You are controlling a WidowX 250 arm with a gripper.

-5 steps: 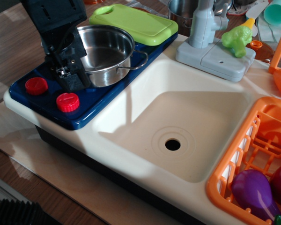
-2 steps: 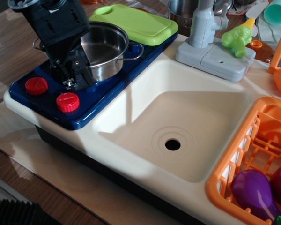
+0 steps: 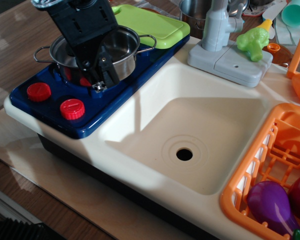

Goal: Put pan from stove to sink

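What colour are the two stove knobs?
Red, both knobs, against the dark blue stove; observation.image view.

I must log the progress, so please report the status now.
Black end effector low at near rim of round shiny steel pan, grip unclear. Pan over dark blue toy stove. Cream rectangular sink unobstructed.

Beside the black gripper [image 3: 101,80], the silvery pan [image 3: 121,50] is gleaming on the dark blue stove [image 3: 110,102]; red knobs [image 3: 72,108] are showing below it, the cream sink [image 3: 190,125] off right.
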